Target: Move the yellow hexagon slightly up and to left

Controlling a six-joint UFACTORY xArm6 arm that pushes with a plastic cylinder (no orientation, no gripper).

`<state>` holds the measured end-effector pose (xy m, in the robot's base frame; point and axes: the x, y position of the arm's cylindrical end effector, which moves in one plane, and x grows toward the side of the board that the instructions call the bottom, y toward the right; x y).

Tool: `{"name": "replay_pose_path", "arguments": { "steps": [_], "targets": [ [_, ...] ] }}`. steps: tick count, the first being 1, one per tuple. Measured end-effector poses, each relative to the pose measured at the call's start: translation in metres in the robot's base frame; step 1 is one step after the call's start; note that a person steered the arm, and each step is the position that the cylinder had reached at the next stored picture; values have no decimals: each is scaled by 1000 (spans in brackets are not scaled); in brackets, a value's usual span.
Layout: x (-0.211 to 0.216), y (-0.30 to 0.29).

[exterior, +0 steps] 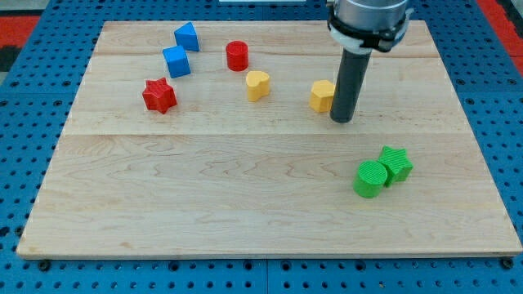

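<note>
Now your tip (pixel 341 120) touches the yellow hexagon (pixel 322 95).
You see the hexagon just left of it; no pincer, only a bare rod.

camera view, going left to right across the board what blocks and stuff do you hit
red star → blue block → blue block → red cylinder → yellow heart → yellow hexagon → my tip → green cylinder → green star

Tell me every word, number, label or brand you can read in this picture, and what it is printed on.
None: no text can be read anywhere in this view.
The wooden board bears only grain lines.
The blocks, such as the yellow hexagon beside my tip and the red star, are plain coloured plastic.
The arm's grey end shows no legible marking.
</note>
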<state>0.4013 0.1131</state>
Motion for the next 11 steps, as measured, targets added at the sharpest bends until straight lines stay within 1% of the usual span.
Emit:
{"name": "replay_pose_path", "arguments": {
  "steps": [1,2,3,4,5,6,7,8,9,10,11],
  "targets": [
    [-37,-5],
    [-66,-25],
    [-66,-22],
    [-49,-21],
    [-49,-51],
    [-53,-52],
    [-48,-52],
    [-14,37],
    [71,123],
    [119,136],
    [98,91]
  ]
}}
